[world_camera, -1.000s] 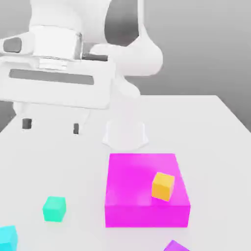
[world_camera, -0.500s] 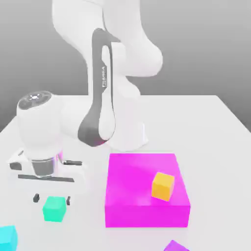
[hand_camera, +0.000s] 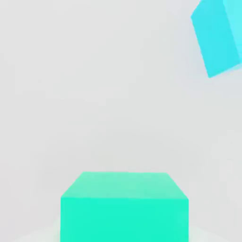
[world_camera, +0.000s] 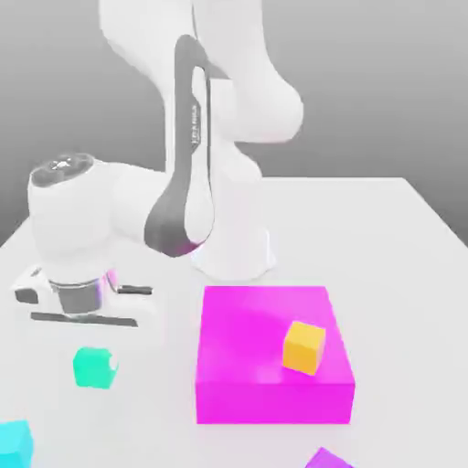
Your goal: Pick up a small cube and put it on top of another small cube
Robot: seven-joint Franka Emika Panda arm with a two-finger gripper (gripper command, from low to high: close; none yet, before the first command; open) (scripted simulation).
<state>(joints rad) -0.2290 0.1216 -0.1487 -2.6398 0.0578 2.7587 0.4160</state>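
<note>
Noted arm bent low over the table point(world_camera: 402, 228) at about 8 o'clock from its base, hand pointing down. Fingers point(world_camera: 102, 364) closed on the teal-green cube point(world_camera: 94, 367), which sat directly beneath the hand and partly covered by it at the near right edge; whether the cube rested on the table or was lifted could not be told. Same teal-green cube point(hand_camera: 124, 208) close under the hand camera. Orange-yellow cube point(world_camera: 303, 346) resting on top of the flat magenta block point(world_camera: 265, 388), at 3 o'clock from the hand, well apart. Cyan-blue cube point(world_camera: 14, 444) near, at 7 o'clock of the teal one. Purple cube point(world_camera: 327, 459) at 5 o'clock of the magenta block.
</note>
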